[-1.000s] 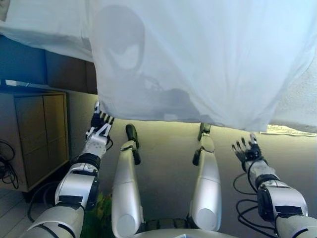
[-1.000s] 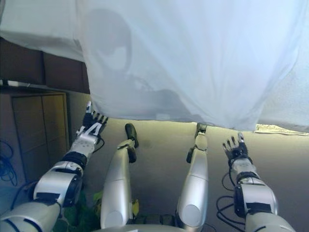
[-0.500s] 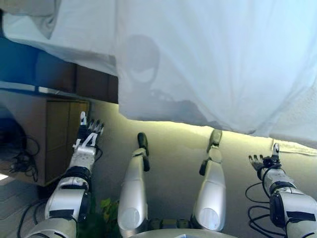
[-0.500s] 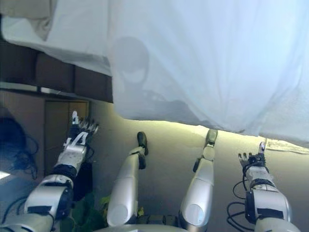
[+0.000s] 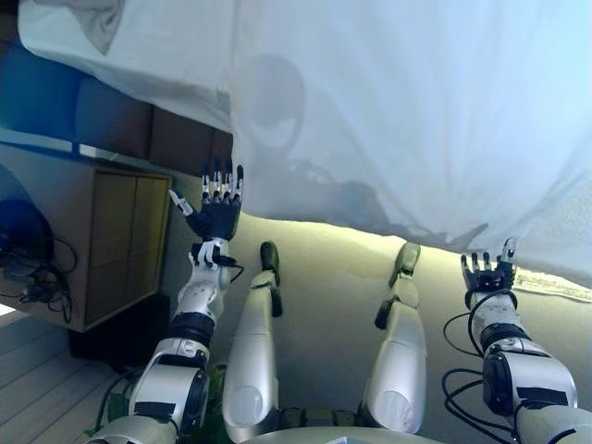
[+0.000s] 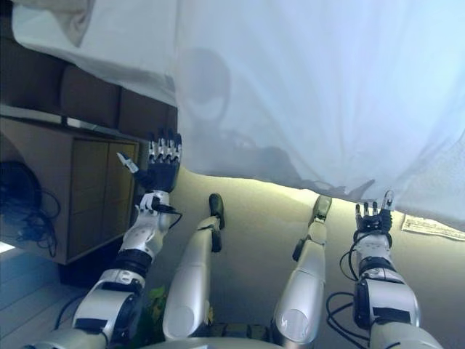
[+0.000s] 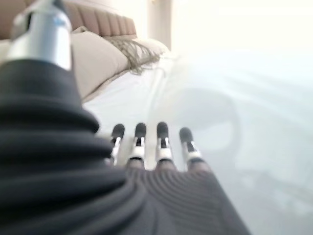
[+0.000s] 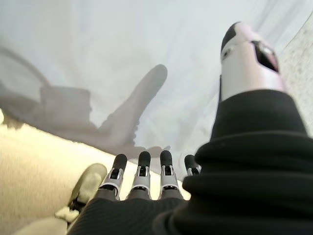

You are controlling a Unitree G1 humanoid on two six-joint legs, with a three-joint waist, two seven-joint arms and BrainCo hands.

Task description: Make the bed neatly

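Observation:
A white sheet (image 5: 398, 102) covers the bed and hangs over its near edge, filling the upper part of both eye views. My left hand (image 5: 215, 215) is raised and open, fingers straight, just beside the sheet's hanging left corner and holding nothing. Its wrist view shows the fingers (image 7: 161, 142) straight above the sheet, with a pillow (image 7: 93, 58) and the padded headboard (image 7: 102, 22) beyond. My right hand (image 5: 490, 276) is open and empty just below the sheet's lower edge at the right. Its fingers (image 8: 142, 171) are straight in the right wrist view.
A wooden cabinet (image 5: 102, 240) stands at the left beside the dark upholstered bed base (image 5: 111, 125), with tangled cables (image 5: 28, 277) by it. Beige carpet (image 5: 324, 277) lies under the bed's edge. A fringed grey cloth (image 7: 132, 49) lies by the pillows.
My left hand has risen and moved right, up to the sheet's left corner. My right hand has lifted a little toward the sheet's lower edge. The camera has shifted.

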